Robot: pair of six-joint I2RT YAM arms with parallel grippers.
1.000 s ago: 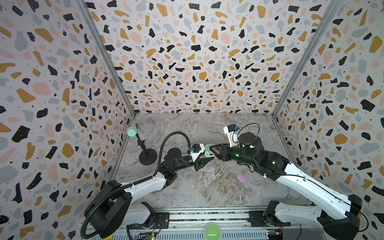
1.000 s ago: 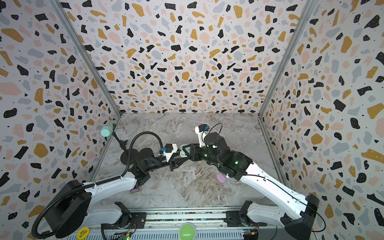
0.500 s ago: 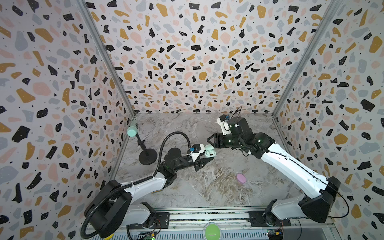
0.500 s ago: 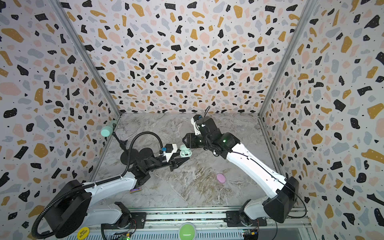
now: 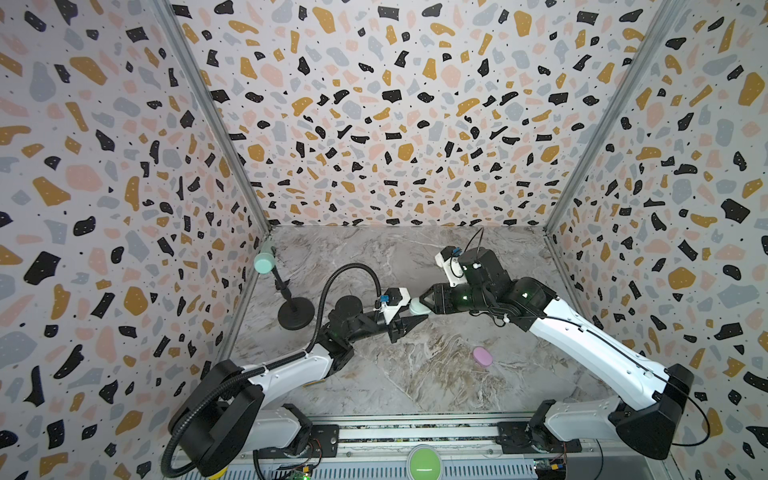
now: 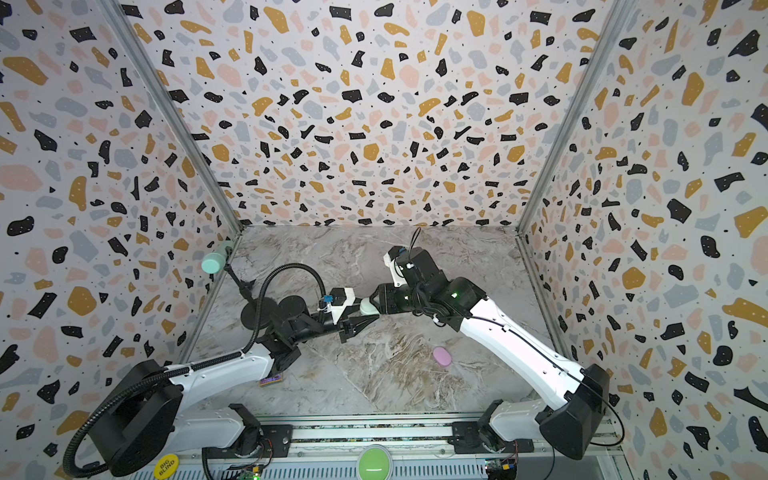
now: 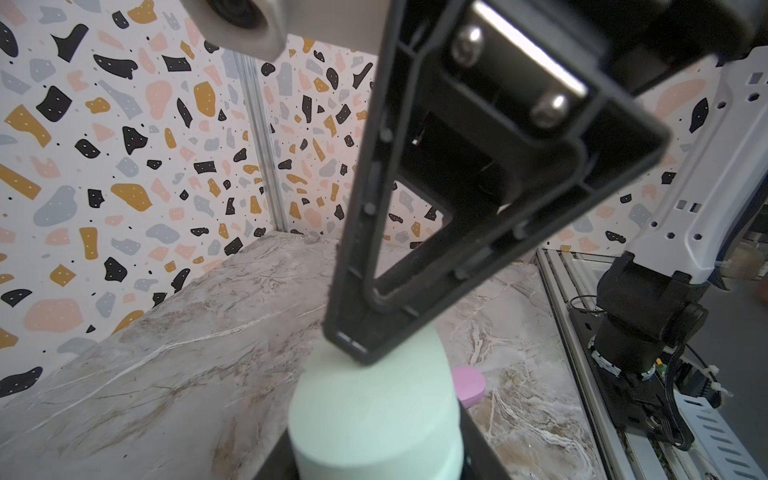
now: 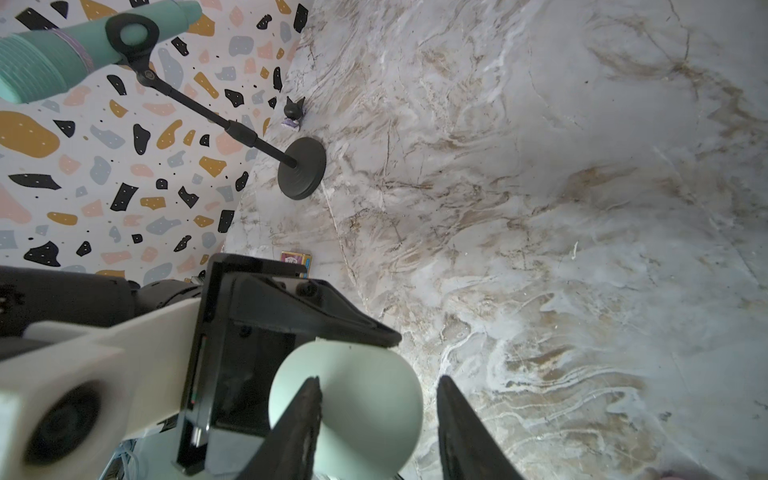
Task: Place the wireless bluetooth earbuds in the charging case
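A closed mint charging case [image 5: 417, 308] [image 6: 367, 306] hangs above the table's middle, with my left gripper [image 5: 417, 316] [image 6: 370, 316] shut on it. In the left wrist view the case [image 7: 374, 415] fills the space between the jaws. My right gripper [image 5: 424, 301] [image 6: 374, 300] meets it from the right. In the right wrist view the right gripper [image 8: 379, 379] is open: one finger crosses the case [image 8: 357, 386], the other stands clear of its edge. A closed pink case [image 5: 482, 356] [image 6: 441, 356] [image 7: 467, 384] lies on the table. The earbuds are out of view.
A teal microphone [image 5: 264, 262] leans on a stand with a black round base [image 5: 296, 311] near the left wall. A small black figure [image 8: 294, 110] and a small flat box [image 8: 296, 259] [image 6: 271, 379] lie on the left. Terrazzo walls enclose three sides.
The right arm pulled back toward the rear half a second ago and has come back to the mint case. The left gripper has stayed in place with the case.
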